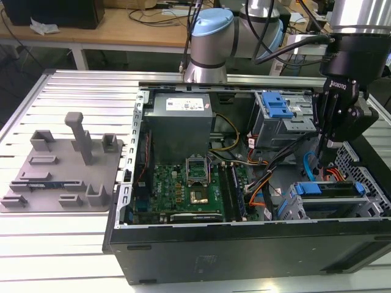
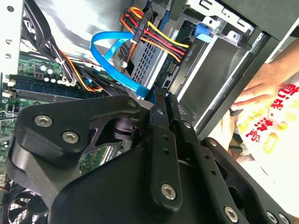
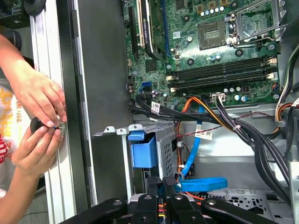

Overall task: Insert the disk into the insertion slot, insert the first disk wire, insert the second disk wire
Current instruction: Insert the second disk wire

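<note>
Disk (image 1: 308, 188) in its blue caddy sits seated in the low grey insertion slot (image 1: 292, 210), at the near corner of the open case (image 1: 244, 250) on the exterior view's right. The hand (image 1: 322, 155) hangs tilted just above it, fingers pressed together and pinching the end of the blue flat wire (image 2: 112, 34).

Second wrist view: tool (image 2: 161, 100) housing covers much of the motherboard (image 2: 42, 77) — the flat blue cable (image 2: 112, 60) ends somewhere behind it. First wrist view: picture edge cuts the tool (image 3: 169, 186). Exterior view: disk (image 1: 308, 188) mostly sunk in the insertion slot (image 1: 292, 210). A person's hands (image 3: 39, 100) cropped at the forearms — small dark object (image 3: 36, 124) between them, unidentifiable.
</note>
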You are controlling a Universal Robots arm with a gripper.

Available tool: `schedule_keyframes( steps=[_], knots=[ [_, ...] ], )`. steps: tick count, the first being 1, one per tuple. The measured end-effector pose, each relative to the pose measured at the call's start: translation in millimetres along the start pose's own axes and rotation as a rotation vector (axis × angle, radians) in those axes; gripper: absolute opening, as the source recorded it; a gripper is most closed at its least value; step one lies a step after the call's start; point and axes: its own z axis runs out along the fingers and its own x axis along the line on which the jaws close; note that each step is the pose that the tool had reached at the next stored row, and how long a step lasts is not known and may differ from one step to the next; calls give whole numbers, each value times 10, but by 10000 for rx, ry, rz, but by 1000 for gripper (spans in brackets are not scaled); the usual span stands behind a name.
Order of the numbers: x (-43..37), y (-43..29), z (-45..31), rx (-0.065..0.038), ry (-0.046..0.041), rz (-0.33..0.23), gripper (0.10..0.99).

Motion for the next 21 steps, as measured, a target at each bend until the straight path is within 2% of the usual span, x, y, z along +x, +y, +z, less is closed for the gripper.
schedule_keyframes(
  steps=[5, 7, 8, 13, 14, 16, 21],
  knots=[
    [10, -1, 7, -2, -20, -1, 161],
    [53, -5, 25, -9, -102, -2, 161],
    [92, -8, 42, -17, -188, -3, 161],
    [180, -16, 78, -44, -691, -2, 161],
    [207, -19, 83, -55, -942, -1, 161],
    [248, -22, 84, -79, -1290, -4, 161],
    [321, -29, 88, -124, -1840, -17, 161]
  ],
)
